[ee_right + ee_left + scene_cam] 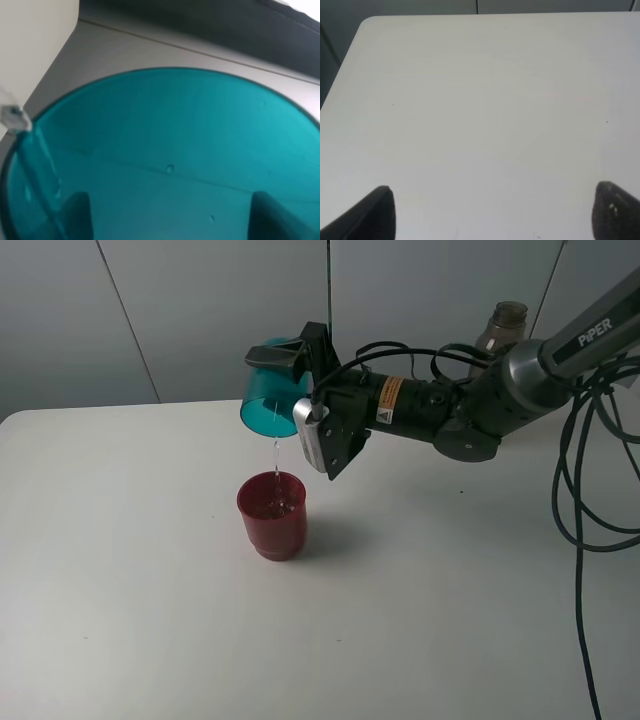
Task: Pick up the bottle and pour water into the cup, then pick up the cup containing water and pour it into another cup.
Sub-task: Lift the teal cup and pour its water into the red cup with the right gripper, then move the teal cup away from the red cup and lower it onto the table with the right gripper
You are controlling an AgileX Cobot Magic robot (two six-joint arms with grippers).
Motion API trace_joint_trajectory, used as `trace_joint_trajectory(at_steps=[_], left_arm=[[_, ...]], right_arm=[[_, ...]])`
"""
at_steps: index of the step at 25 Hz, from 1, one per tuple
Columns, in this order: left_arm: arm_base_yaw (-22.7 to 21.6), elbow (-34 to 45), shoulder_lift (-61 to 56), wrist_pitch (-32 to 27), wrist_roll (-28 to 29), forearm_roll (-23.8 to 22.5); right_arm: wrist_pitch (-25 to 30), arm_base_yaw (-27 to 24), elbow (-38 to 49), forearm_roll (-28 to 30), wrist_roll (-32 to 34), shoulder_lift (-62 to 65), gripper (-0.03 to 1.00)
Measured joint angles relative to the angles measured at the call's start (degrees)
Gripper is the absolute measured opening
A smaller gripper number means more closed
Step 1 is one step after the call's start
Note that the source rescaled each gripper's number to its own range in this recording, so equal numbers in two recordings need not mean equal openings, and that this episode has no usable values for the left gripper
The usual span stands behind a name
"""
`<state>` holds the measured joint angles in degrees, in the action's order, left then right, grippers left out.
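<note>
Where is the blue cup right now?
In the exterior high view, the small translucent teal-blue plastic cup is up in the air left of centre, tipped over in the right tool, directly above the squat dark red plastic cup on the white table.

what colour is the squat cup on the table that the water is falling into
Dark red: the squat opaque plastic cup under the tilted translucent teal tumbler. It shows best in the exterior high view.

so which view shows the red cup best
The exterior high view: the red cup stands whole on the table under the tipped teal cup. Neither wrist view shows it.
</note>
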<state>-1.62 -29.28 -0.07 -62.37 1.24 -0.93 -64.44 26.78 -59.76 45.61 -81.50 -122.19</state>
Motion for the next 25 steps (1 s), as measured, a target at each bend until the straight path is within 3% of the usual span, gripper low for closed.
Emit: trace_joint_trajectory(at_steps=[14, 17, 25], left_arm=[[0.0, 0.0, 0.0, 0.0, 0.0, 0.0], [0.0, 0.0, 0.0, 0.0, 0.0, 0.0], [0.0, 0.0, 0.0, 0.0, 0.0, 0.0]], right_arm=[[-0.3, 0.0, 0.0, 1.4, -2.1, 0.0, 0.06], [0.3, 0.0, 0.0, 1.0, 6.4, 0.0, 0.06], [0.9, 0.0, 0.0, -6.0, 38.9, 0.0, 0.06]])
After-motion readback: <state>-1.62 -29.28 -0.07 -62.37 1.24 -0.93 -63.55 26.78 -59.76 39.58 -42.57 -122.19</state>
